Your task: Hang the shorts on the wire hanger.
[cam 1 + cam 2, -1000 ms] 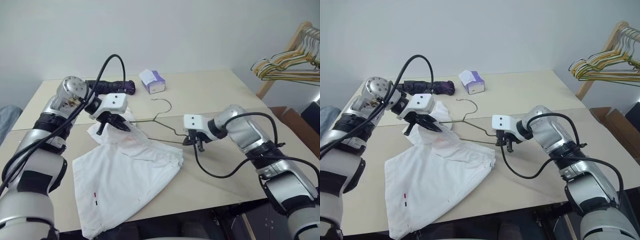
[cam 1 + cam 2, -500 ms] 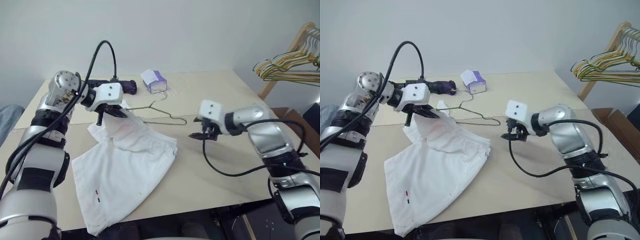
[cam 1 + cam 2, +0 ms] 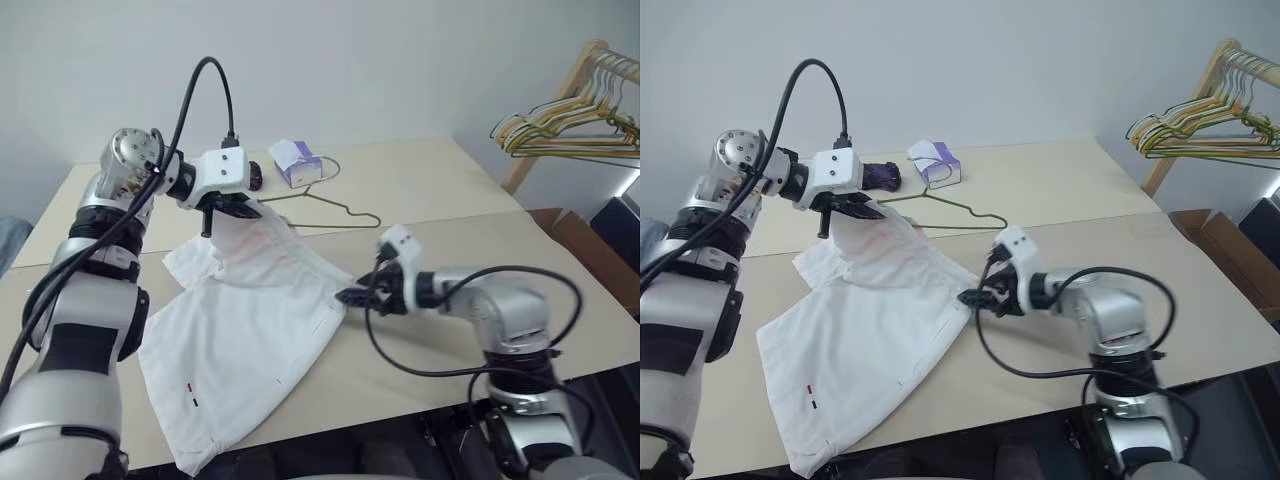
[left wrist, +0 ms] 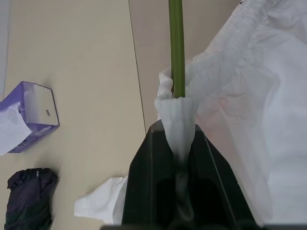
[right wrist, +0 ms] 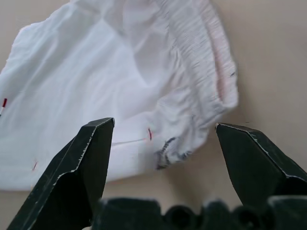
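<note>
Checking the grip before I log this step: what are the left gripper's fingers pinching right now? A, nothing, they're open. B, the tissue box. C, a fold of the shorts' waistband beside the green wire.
C: the left gripper pinches a bunched fold of the shorts, with the wire hanger running alongside.

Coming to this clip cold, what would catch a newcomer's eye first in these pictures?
The white shorts sprawl across the near side of the table, one waistband corner pinched and lifted by the left gripper, shut on the cloth together with the green wire hanger that reaches back toward the tissue box. The right gripper sits open at the waistband's other end, holding nothing. A bunch of coloured hangers hangs on a rack at the far right.
</note>
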